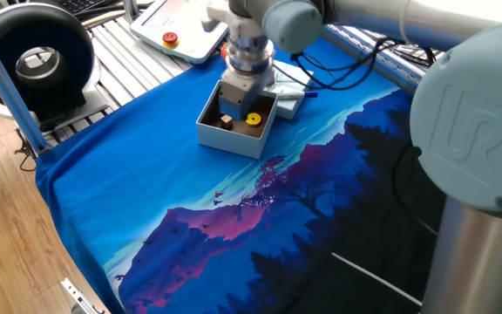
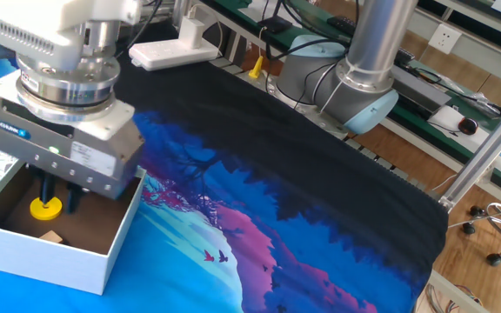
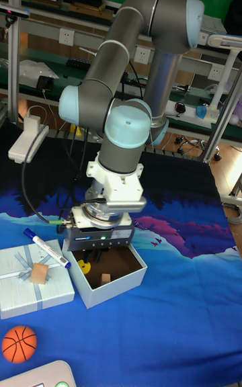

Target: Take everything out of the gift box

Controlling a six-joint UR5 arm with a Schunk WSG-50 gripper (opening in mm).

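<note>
The robot arm is made of thick silver-grey tubes with round pale blue caps on its joints. Its claw has a grey boxy body with a small green light, a blue label and dark fingers.

The grey UR5 arm with pale blue joint caps bends down, its wrist vertical. The two-finger gripper with dark fingers points straight down, fingers slightly apart, not closed on anything visible.
</note>
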